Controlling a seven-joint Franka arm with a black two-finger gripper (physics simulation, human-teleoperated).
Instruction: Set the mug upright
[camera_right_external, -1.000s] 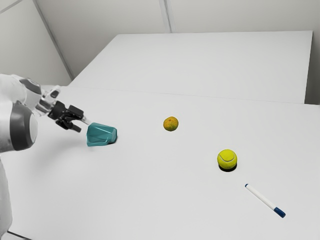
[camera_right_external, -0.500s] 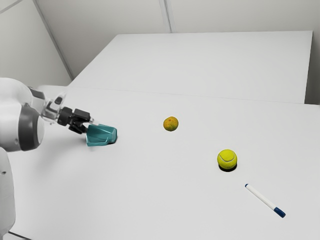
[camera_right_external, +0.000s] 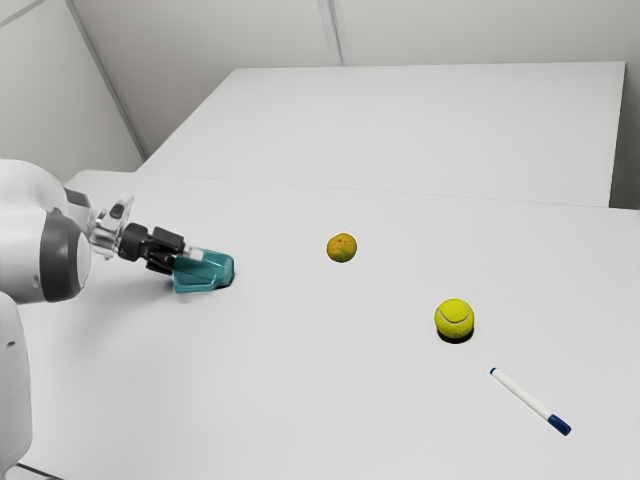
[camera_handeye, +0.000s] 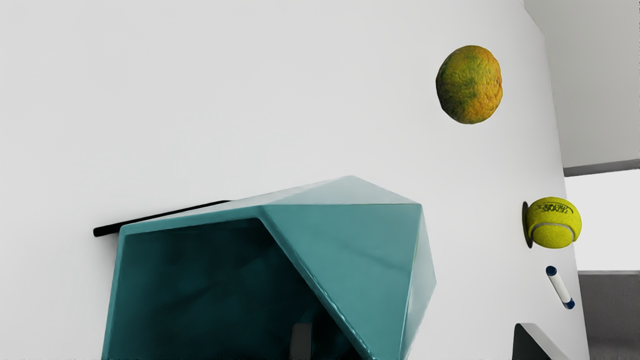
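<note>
At the mug's mouth, my gripper (camera_right_external: 181, 262) stands in the exterior view's left part. The teal faceted mug (camera_right_external: 214, 272) lies on its side on the table, mouth toward the arm. In the wrist view the gripper (camera_handeye: 415, 342) is open: one fingertip (camera_handeye: 301, 342) reaches inside the dark mouth of the mug (camera_handeye: 345, 245), while the other (camera_handeye: 529, 346) is outside, past the mug's wall. A gap shows between that outer finger and the wall.
An orange-green fruit (camera_right_external: 342, 248) lies on the white table (camera_right_external: 300, 390) beyond the mug. Farther toward the exterior view's right are a yellow tennis ball (camera_right_external: 455, 318) and a white marker with blue ends (camera_right_external: 522, 393).
My hand has moved toward the exterior view's right and turned somewhat, bringing the fingers from beside the mug to its mouth. The mug has stayed where it was.
</note>
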